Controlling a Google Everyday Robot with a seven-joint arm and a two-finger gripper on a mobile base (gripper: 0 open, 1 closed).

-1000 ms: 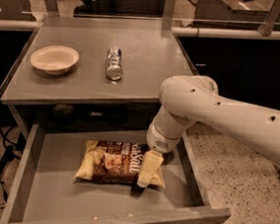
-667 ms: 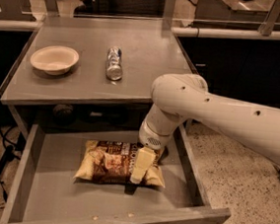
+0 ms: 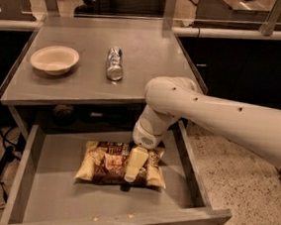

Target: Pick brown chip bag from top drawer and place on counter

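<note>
The brown chip bag lies flat on the floor of the open top drawer, a little right of its middle. My gripper points down from the white arm and sits over the bag's right half, touching or just above it. The arm reaches in from the right, in front of the counter's front edge. The counter is the grey tabletop above and behind the drawer.
A cream bowl sits at the counter's left. A silver can lies on its side near the counter's middle. The drawer's right wall is close beside the arm. Speckled floor lies to the right.
My gripper has moved left, from the bag's right end to over its right half. The bag has not visibly moved.
</note>
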